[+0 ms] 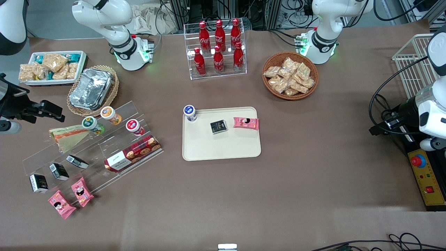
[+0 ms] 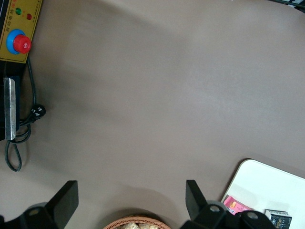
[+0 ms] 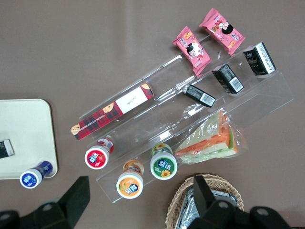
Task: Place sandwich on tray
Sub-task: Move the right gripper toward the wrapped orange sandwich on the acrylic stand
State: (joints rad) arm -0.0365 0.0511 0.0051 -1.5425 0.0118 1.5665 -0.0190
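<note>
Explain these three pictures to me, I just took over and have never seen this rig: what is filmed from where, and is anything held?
The wide picture looks at the table from the front. The other two come from cameras on the arms' wrists, looking down. The working arm's pincer hangs open and empty above the clear display shelf, near the wicker basket of foil containers. The sandwich lies wrapped on that shelf beside three small cups. The tray sits mid-table and already carries a blue-lidded cup, a dark packet and a pink packet. Nothing is held yet.
</note>
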